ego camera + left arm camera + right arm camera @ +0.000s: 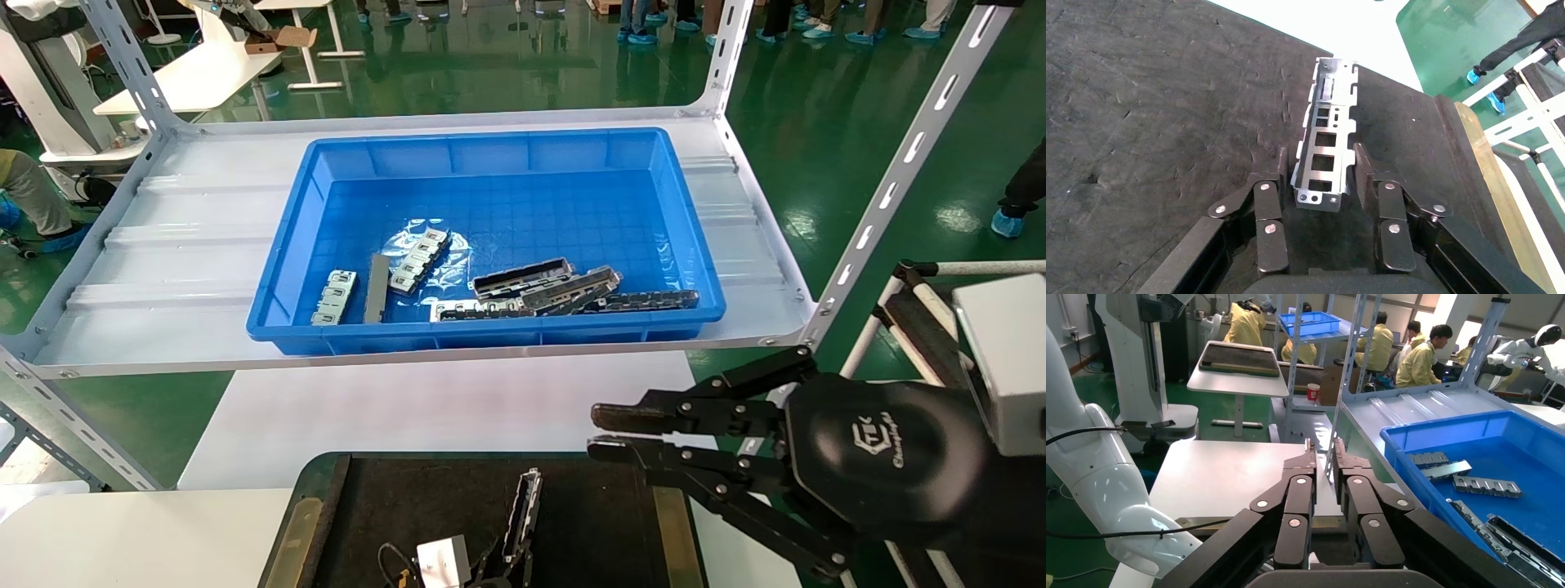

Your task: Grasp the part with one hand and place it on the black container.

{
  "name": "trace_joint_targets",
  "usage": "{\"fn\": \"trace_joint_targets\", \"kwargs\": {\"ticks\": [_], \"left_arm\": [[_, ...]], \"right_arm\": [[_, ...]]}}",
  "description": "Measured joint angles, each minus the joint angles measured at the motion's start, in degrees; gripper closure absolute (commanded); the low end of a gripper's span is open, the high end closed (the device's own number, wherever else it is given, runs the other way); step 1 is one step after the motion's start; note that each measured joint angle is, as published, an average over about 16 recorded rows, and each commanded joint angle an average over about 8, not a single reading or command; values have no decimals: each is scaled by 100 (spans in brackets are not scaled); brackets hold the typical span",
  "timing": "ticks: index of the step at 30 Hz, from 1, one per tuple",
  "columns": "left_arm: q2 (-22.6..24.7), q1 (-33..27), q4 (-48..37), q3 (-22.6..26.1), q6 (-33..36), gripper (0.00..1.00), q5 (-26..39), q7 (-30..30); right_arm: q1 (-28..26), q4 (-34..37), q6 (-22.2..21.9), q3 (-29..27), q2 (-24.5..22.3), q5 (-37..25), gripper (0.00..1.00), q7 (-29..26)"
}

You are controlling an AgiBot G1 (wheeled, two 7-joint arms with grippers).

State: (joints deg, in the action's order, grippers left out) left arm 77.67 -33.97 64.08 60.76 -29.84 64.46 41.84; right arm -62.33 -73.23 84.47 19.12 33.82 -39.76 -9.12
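Note:
The part (524,510) is a long grey metal channel with square cut-outs. It lies flat on the black container (392,498), shown close in the left wrist view (1326,147) on the container's dark mat (1138,122). My left gripper (1321,158) is open, with one finger on each side of the part's near end and a gap on both sides. In the head view only its top shows at the bottom edge (490,572). My right gripper (595,433) hovers right of the container, empty, its fingers almost together.
A deep blue bin (490,147) on the grey shelf (188,245) holds several more metal pieces (539,290). Shelf posts (899,171) stand at the right. A white table (425,408) lies under the shelf. Brass strips (298,531) edge the container.

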Motion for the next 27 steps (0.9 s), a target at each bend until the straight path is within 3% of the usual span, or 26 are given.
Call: {"fn": "trace_joint_targets", "kwargs": {"ticks": [16, 27], "left_arm": [[-53, -301, -80, 573, -313, 0, 170, 661], [-237, -714, -175, 764, 53, 0, 554, 1005]], "right_arm": [[-1, 0, -1, 2, -1, 2, 0, 1], [-1, 0, -2, 4, -2, 3, 0, 2]]}}
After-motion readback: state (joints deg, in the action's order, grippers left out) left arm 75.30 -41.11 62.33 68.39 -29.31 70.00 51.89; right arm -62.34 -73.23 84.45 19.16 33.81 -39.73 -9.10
